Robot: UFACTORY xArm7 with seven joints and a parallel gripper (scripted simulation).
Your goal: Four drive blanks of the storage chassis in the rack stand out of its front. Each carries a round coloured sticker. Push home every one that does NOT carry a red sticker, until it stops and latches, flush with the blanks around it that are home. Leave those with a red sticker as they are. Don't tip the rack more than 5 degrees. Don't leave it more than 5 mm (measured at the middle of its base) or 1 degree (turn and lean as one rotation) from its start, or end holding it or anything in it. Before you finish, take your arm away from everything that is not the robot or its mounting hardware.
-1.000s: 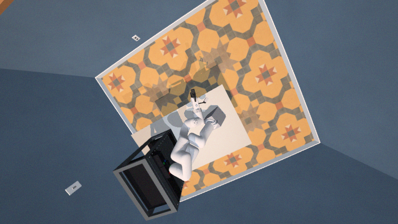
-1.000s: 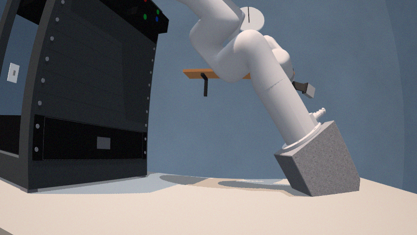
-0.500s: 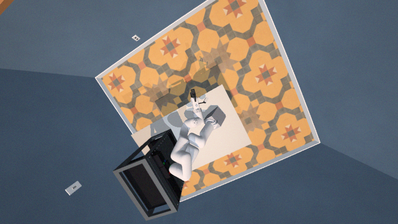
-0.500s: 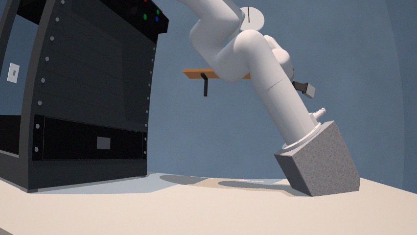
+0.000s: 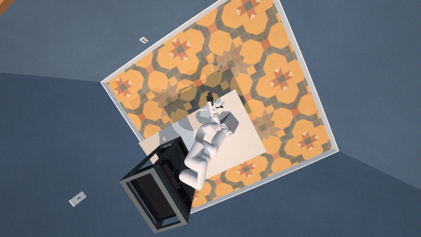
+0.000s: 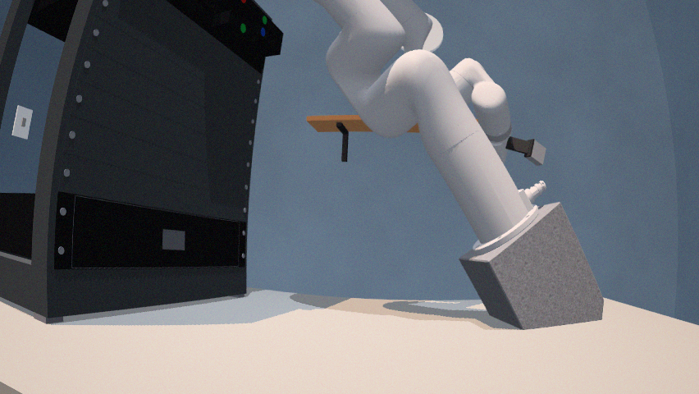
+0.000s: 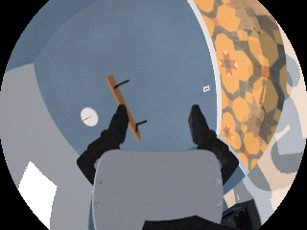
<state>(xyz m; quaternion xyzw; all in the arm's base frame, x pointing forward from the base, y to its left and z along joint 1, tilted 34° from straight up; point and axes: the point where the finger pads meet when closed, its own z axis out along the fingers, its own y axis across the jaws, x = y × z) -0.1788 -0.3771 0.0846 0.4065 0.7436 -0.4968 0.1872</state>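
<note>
So, progress check on the rack [image 5: 166, 195] [image 6: 47, 146] [image 7: 256, 216]; it's upright on the tabletop [image 5: 235, 156] [image 6: 342, 352], and the storage chassis [image 6: 271, 44] is mounted high in its front; I can make out four stickers up there, a red sticker [image 5: 179, 182] [image 6: 243, 1], a blue sticker [image 5: 174, 170] [image 6: 262, 31], an upper green sticker [image 6: 264, 20] and a lower green sticker [image 6: 243, 27]; that makes three blanks to shove home and the red one to leave alone; how far each sticks out is too dark and small to read, so I can't confirm any are latched, and I wouldn't call this finished without a closer look at the rack's front; the hand [image 5: 209, 94] [image 7: 158, 112] is wide open with nothing in it, out beyond the arm's base from the rack and well apart from the blanks, though the arm's [image 5: 195, 156] [image 6: 454, 127] bent elbow is much nearer the rack, can't tell the exact gap; if pushing is still due, I'd guess the hand has to swing round first, watching that elbow; as for branding, zilch; the lower panel [image 6: 112, 235] in the rack has a plain grey patch [image 6: 173, 240], no writing I can read, and the stickers just look like coloured dots.

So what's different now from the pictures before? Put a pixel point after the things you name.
The jaws [image 5: 209, 94] [image 6: 537, 153] moved a little to the right in the top and exterior views, along with the far part of the arm. They're open and holding nothing. The rack [image 5: 138, 203] [image 6: 43, 195] [image 7: 249, 211], the stickers I can see [image 6: 243, 28] and the arm's grey block [image 5: 232, 123] [image 6: 542, 273] stayed put.
</note>
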